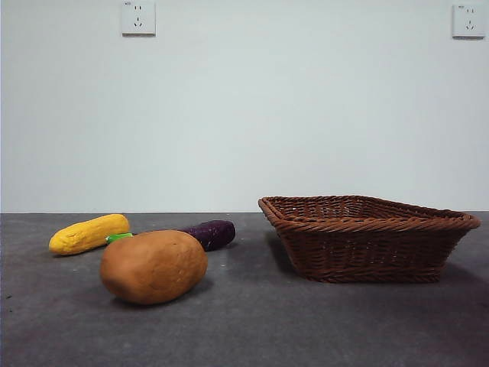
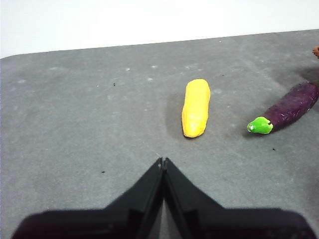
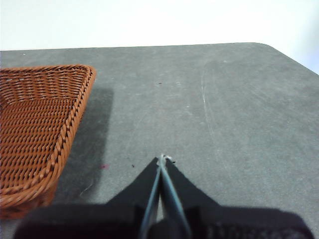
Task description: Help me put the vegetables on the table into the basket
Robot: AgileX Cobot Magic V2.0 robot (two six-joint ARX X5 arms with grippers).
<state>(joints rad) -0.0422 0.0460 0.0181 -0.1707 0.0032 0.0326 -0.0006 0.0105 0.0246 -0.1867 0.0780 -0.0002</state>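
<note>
Left wrist view: left end effector (image 2: 163,160) clenched, jaws pressed tip to tip, grasping nothing, above bare bench (image 2: 75,124).
Corn cob (image 2: 195,107): nearest veg to left end effector, ahead of the tips & a bit off to one side; long axis runs roughly away from the tips, so jaws would close across its width w/o much wrist turn (my read).
Eggplant (image 2: 289,108): further out on the same side, green stem (image 2: 260,125) toward the cob, axis slanted.
Potato (image 1: 153,266): front view only, on bench close to camera, apart from the cob.
Basket (image 1: 367,238): empty as far as seen, well apart from veg.
Right end effector (image 3: 162,159): clenched, empty, beside basket (image 3: 40,129); no veg in its view.
Nearer arm: left, so likely takes the cob; must open first.
</note>
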